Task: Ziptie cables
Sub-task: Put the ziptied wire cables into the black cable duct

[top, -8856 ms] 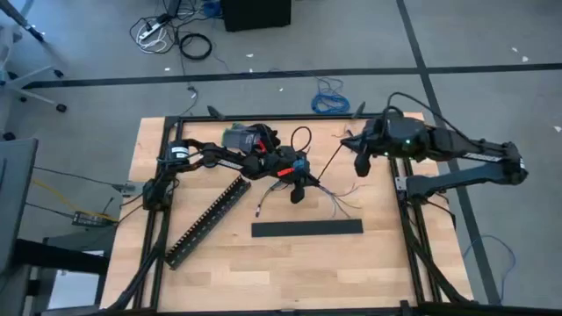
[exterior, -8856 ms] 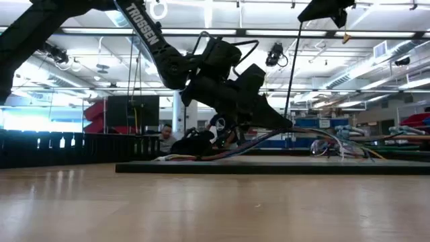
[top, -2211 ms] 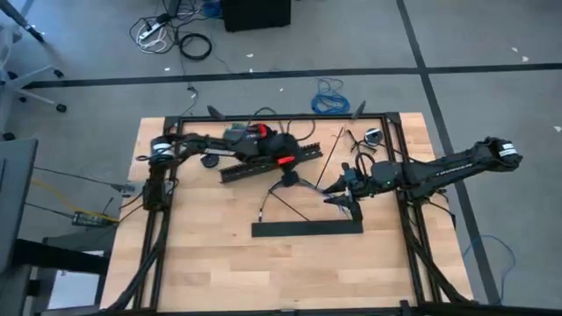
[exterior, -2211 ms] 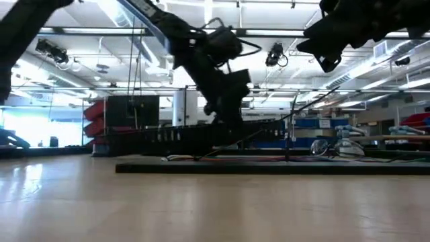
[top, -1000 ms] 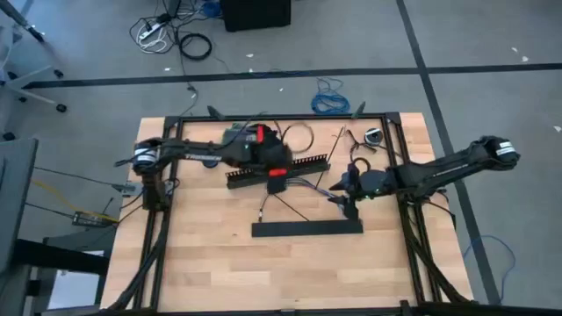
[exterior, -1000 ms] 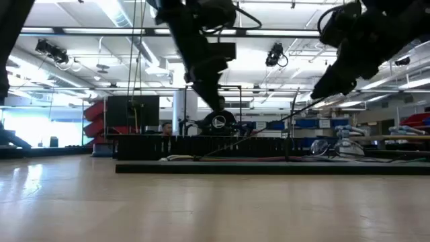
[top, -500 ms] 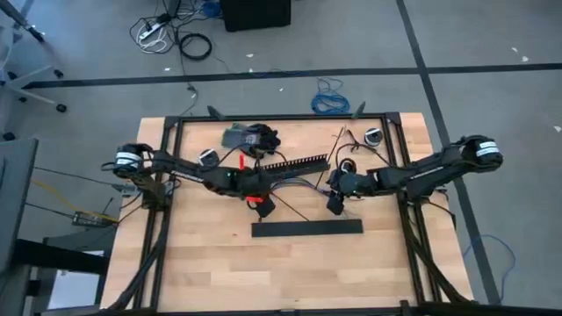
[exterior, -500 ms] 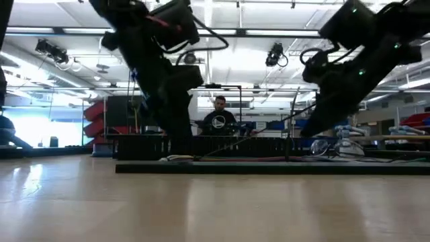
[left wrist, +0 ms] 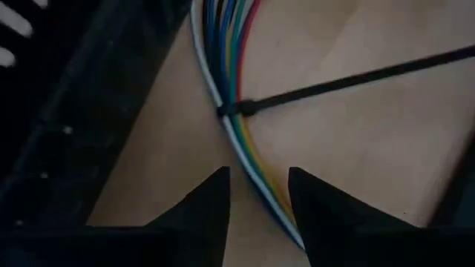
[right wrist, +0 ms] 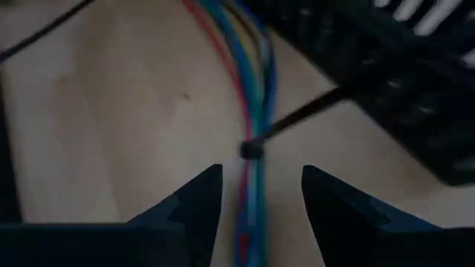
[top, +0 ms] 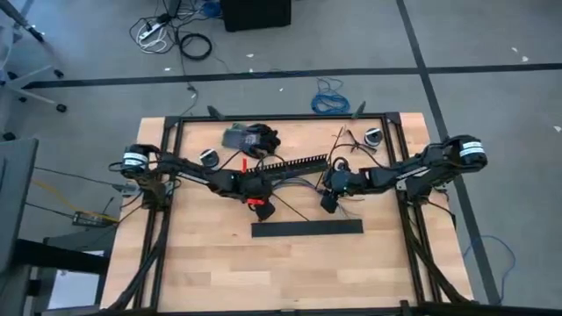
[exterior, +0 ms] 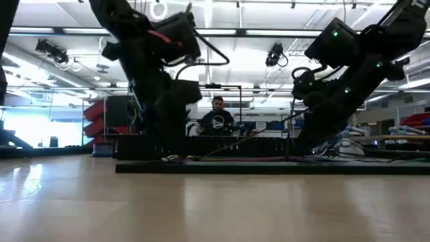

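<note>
Lying near the middle of the light wooden tabletop (top: 202, 263), toward its far edge, the bundle of thin coloured wires (left wrist: 236, 111) runs just beside the long black slotted duct (top: 294, 164), and two thin black plastic zipties cinch it: one (left wrist: 349, 79) by the left tool (left wrist: 257, 204), the other (right wrist: 297, 119) by the right tool (right wrist: 258, 194). Both tools hang low over the bundle with fingers spread narrowly, a gap showing between them and wires passing through that gap, nothing pinched. A wide flat black bar (top: 307, 228) lies nearer the front edge.
</note>
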Controlling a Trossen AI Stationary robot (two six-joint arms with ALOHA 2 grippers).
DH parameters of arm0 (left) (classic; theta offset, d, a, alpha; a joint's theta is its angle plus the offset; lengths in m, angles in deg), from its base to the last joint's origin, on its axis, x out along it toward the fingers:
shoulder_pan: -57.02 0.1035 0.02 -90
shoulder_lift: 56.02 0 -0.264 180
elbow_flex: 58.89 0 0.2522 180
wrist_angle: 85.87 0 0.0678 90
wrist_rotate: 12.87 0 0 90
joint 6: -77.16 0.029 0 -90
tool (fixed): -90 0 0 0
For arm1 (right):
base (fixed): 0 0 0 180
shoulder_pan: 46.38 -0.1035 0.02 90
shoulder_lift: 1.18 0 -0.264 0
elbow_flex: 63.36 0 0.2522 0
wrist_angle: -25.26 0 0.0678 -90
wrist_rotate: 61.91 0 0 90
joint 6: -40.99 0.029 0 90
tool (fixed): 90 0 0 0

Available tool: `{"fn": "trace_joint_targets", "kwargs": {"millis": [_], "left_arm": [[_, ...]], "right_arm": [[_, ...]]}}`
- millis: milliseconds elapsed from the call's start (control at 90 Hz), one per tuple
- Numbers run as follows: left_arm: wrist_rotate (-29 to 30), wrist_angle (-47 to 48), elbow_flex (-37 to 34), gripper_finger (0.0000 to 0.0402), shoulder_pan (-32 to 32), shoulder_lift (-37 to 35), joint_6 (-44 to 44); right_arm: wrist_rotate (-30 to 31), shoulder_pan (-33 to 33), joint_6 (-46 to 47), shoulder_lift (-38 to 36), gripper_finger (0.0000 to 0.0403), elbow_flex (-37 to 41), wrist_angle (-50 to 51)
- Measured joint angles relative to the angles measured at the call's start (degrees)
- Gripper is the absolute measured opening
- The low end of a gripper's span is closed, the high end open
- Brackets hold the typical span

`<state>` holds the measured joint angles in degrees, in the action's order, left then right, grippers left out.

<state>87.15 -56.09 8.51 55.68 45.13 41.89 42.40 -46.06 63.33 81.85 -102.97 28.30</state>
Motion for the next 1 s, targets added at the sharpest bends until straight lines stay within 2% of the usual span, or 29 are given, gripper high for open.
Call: {"fn": "trace_joint_targets", "kwargs": {"millis": [211,344,456,544,589,644,789,900,1000], "left_arm": [[1.0,-0.3,0.3,0.013,-0.3,2.0,0.3],[0.9,-0.4,0.2,0.0124,-0.7,2.0,0.6],[1.3,-0.5,0.2,0.0096,-1.6,2.1,1.3],[2.8,-0.6,0.6,0.0052,-2.8,2.2,3.9],[3.8,-0.1,1.2,0.0026,-3.4,2.2,5.0],[4.5,0.8,2.0,0.001,-3.8,2.3,6.5],[5.6,6.6,5.2,0.0002,-4.9,1.1,9.4],[7.9,12.3,8.1,0.0001,-5.7,-1.2,9.8],[10.9,16.9,9.3,0.0001,-6.8,-2.8,9.9]], "right_arm": [[-0.9,0.0,0.5,1.5,0.0181,0.0,-0.2],[-0.5,-0.3,0.5,2.2,0.0158,0.0,-0.2],[0.0,-1.1,0.1,2.1,0.0105,-0.1,0.5],[-0.5,-1.6,-0.6,2.1,0.0034,-0.1,0.6],[-0.6,-1.6,-1.1,2.1,0.0016,-0.1,0.7],[-0.7,-1.6,-1.0,2.0,0.0015,-0.1,0.7],[-1.3,-1.7,-1.0,1.5,0.0005,-0.7,2.5],[-2.5,-2.2,-2.5,-1.2,0.0003,-3.3,10.2],[0.2,-3.1,-4.2,-5.5,0.0002,-6.8,16.0]]}}
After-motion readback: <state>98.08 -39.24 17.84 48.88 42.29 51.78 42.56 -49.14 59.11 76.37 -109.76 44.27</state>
